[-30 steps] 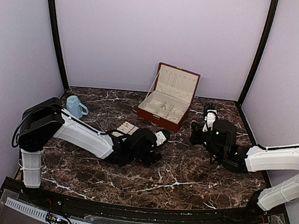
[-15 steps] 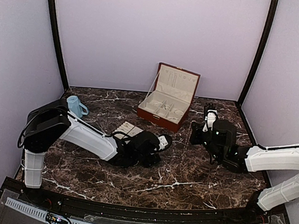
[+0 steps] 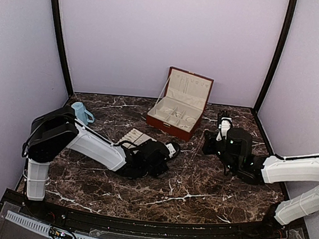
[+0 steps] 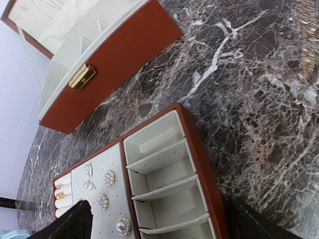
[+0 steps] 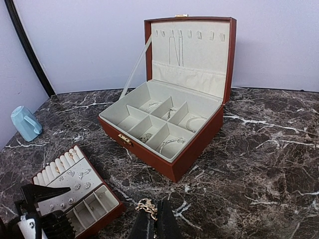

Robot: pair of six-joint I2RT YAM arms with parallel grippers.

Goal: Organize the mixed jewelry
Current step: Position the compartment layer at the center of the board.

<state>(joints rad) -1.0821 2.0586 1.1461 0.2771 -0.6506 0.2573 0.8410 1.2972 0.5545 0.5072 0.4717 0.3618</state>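
Observation:
The mixed jewelry shows as pearl and crystal studs pinned on the pad of a flat compartment tray, and as thin bracelets in the open red-brown box. My left gripper is open and hovers low over the tray's empty divided slots, one finger on each side. My right gripper is shut on a small gold chain above the marble, in front of the box. In the top view the left gripper is beside the tray and the right gripper is to the right of the box.
A light blue cup stands at the back left, also in the right wrist view as the cup. The box lid stands upright behind the compartments. Purple walls close in the dark marble table.
The left arm has shifted slightly, its gripper edging over the tray while staying open. The right arm has not moved and keeps the chain.

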